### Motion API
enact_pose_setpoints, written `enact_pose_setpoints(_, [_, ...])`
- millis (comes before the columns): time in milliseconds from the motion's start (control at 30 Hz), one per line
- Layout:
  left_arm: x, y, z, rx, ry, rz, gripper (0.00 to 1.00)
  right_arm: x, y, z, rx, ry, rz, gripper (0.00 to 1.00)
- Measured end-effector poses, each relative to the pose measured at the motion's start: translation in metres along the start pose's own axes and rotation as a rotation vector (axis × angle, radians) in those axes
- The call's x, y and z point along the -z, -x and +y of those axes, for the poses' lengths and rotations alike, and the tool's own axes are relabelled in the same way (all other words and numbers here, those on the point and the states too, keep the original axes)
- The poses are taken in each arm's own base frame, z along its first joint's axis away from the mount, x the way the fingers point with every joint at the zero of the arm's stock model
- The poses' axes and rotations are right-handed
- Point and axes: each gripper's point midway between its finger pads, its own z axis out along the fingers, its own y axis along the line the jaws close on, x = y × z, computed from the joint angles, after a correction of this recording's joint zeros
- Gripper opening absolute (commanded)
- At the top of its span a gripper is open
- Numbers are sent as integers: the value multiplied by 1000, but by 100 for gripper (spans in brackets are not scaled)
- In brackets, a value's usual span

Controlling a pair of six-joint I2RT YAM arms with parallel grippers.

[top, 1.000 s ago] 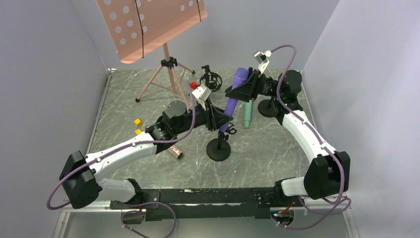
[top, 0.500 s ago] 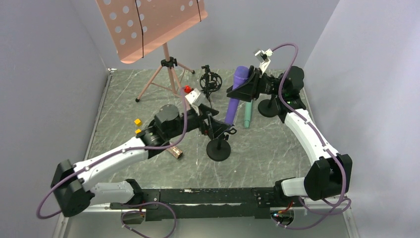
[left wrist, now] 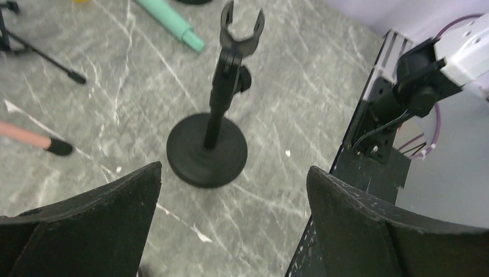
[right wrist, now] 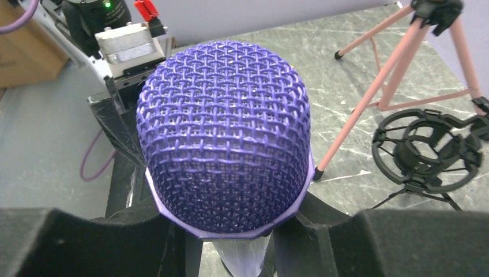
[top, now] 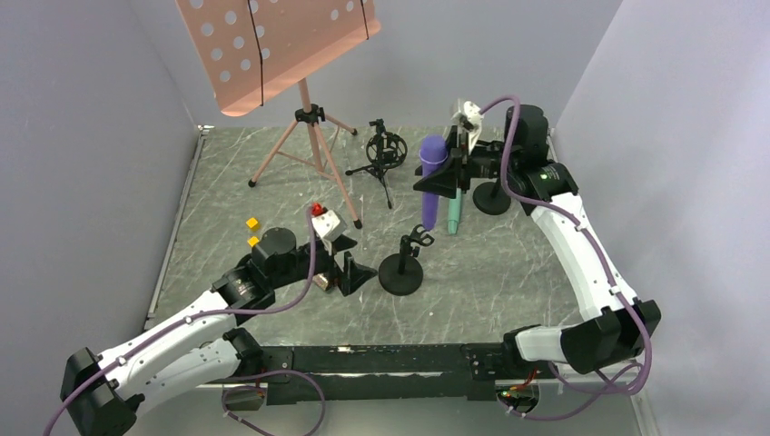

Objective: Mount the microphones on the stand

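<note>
My right gripper (top: pixel 438 182) is shut on the purple microphone (top: pixel 432 153), which it holds upright above the table, over the stand. In the right wrist view its mesh head (right wrist: pixel 225 133) fills the frame, with the right gripper (right wrist: pixel 230 234) clamped just under it. The black stand (top: pixel 402 265) with its empty clip (left wrist: pixel 241 29) stands on a round base (left wrist: pixel 206 150). To the stand's near left, my left gripper (top: pixel 350 272) is open and holds nothing (left wrist: pixel 233 173). The mint-green microphone (top: pixel 453 214) lies on the table. A bit of the bronze microphone (top: pixel 318 281) shows beside my left gripper.
A pink music stand on a tripod (top: pixel 309 118) rises at the back left. A black shock mount on a small tripod (top: pixel 385 150) sits beside it. A second round stand base (top: pixel 493 196) is under my right arm. Two yellow cubes (top: pixel 252 223) lie at the left.
My left gripper has opened and drawn back to the near left, away from the stand. My right gripper has turned the purple microphone from a tilt over the clip to upright.
</note>
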Motion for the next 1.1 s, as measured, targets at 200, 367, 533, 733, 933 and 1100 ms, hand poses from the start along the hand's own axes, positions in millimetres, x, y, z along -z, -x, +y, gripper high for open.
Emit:
enact_pose_setpoints(200, [0,-36,9,46,25,33,99,-19,-24,9,45,35,79,3])
enact_pose_setpoints(367, [2,-48,10,94,29,21,99,-28,-25,16,124,64,105,3])
enact_pose_setpoints(533, [4,-38,6,109,18,-27,99,-39,-30,21,164,104,126,3])
enact_pose_setpoints(733, [5,-40,7,111,19,-42,99,-43,-38,18,144,121,151,3])
enact_pose_setpoints(933, [2,-45,9,115,23,-29,99,-50,-38,21,128,147,161,3])
enact_pose_setpoints(1100, [-2,-49,11,116,27,-15,99,-51,-29,28,133,166,148,3])
